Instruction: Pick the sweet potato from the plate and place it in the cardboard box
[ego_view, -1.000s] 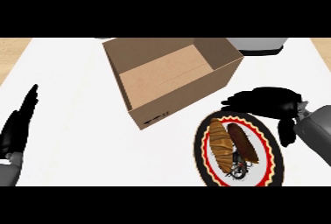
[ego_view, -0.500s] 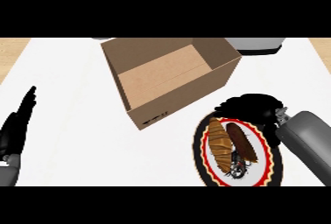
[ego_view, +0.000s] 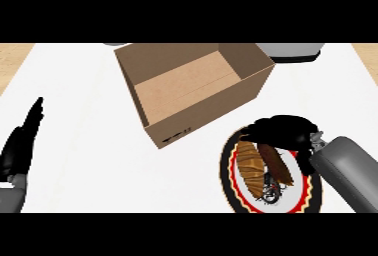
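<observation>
A patterned plate (ego_view: 235, 186) with a red and black rim lies at the lower right of the white counter. On it rest a reddish-brown sweet potato (ego_view: 279, 165) and a tan ridged item (ego_view: 249, 168) beside it. My right hand (ego_view: 284, 130) hangs over the plate's far edge, fingers curled downward above the sweet potato's upper end; I cannot tell if they touch it. The open cardboard box (ego_view: 193, 87) stands up and left of the plate. My left hand (ego_view: 21, 145) rests open at the left edge, fingers straight.
A grey rounded object (ego_view: 294, 51) sits at the back right behind the box. A dark picture is printed on the plate's near part. Bare white counter stretches between my left hand and the box.
My right hand has moved left and down over the plate's far rim, with its fingers curling toward the sweet potato. The left hand has stayed still.
</observation>
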